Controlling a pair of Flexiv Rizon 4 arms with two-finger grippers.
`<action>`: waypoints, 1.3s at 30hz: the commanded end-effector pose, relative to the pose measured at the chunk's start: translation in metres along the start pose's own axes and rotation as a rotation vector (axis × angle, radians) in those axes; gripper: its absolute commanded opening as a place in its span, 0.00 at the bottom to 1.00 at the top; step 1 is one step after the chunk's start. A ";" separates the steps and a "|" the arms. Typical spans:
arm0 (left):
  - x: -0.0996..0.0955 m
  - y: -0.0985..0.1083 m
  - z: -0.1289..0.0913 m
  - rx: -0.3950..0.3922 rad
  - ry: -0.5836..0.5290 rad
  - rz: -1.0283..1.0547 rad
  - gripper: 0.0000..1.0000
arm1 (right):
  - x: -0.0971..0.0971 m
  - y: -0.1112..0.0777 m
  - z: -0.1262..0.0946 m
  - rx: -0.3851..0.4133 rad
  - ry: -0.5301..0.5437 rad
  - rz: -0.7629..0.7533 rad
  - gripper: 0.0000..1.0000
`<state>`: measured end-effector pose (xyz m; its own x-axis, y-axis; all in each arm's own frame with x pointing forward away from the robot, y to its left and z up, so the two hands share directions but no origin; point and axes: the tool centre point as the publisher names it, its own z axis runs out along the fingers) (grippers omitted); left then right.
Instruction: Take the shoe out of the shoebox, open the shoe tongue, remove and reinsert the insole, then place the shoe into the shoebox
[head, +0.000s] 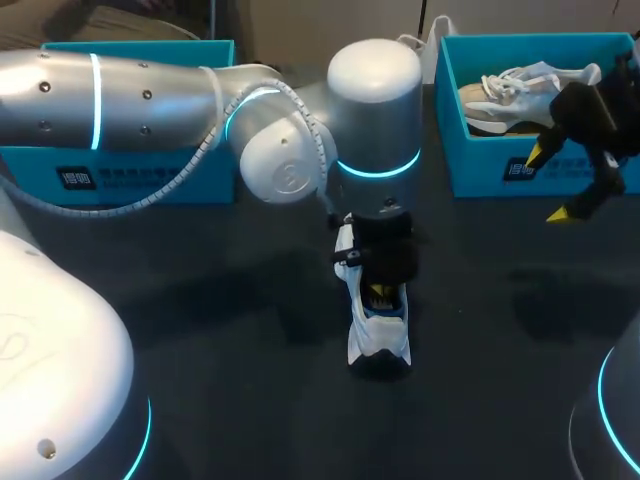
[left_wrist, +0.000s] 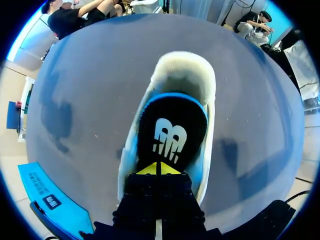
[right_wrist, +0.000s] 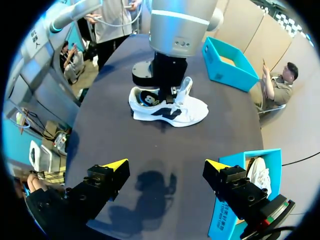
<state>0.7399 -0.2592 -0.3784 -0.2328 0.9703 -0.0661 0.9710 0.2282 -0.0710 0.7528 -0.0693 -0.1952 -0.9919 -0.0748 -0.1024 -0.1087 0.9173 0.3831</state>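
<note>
A white sneaker (head: 379, 345) with dark side marks stands on the dark table at the middle, heel towards the front edge. My left gripper (head: 378, 291) reaches down into its opening. In the left wrist view the yellow tips (left_wrist: 159, 168) are pressed together, shut on the heel end of the black insole (left_wrist: 170, 135), which has a white logo and lies in the sneaker (left_wrist: 182, 70). My right gripper (head: 550, 184) hangs open and empty at the right, in front of the blue shoebox (head: 480, 170). In its own view the right gripper (right_wrist: 166, 164) is well short of the sneaker (right_wrist: 192, 111).
The blue shoebox at the back right holds a second pale shoe (head: 515, 88); the same box (right_wrist: 227, 212) sits beside my right gripper's finger. Another blue box (head: 130, 170) stands at the back left, partly hidden by my left arm.
</note>
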 end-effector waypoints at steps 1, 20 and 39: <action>-0.001 -0.006 0.015 -0.017 0.002 -0.002 0.00 | -0.001 0.000 0.001 0.002 0.001 0.000 1.00; -0.001 -0.030 -0.002 0.021 -0.017 0.050 0.00 | -0.001 0.000 0.001 0.002 0.001 0.000 1.00; 0.007 -0.036 -0.001 0.066 -0.039 0.066 0.00 | -0.001 0.000 0.001 0.002 0.001 0.000 1.00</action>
<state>0.7036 -0.2657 -0.3876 -0.1744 0.9791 -0.1048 0.9782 0.1601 -0.1323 0.7526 -0.0693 -0.1951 -0.9919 -0.0747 -0.1023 -0.1086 0.9173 0.3831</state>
